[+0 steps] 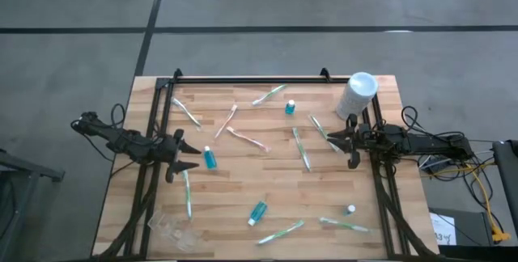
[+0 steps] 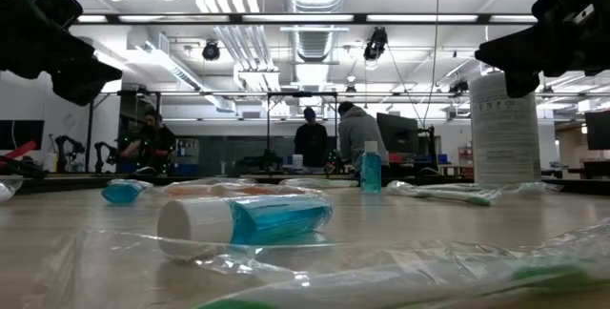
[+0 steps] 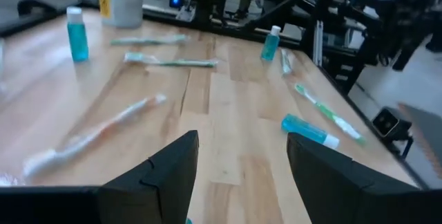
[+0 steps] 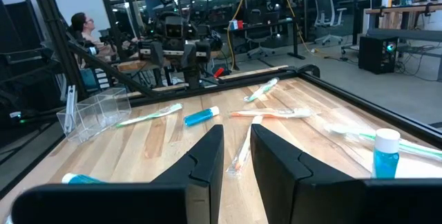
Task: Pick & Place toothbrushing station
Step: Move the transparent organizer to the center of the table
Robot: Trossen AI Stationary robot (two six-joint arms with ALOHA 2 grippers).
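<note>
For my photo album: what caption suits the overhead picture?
Two robot arms wait over a wooden table scattered with wrapped toothbrushes and blue tubes.

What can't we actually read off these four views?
- Label text on the white canister, low view: too small to read.
- Whether the clear organizer holds anything, high view: transparent and too small.
- Brush heads in their wrappers, e.g. the toothbrush, high view: too small.
- People behind the table, low view: distant and dark.
</note>
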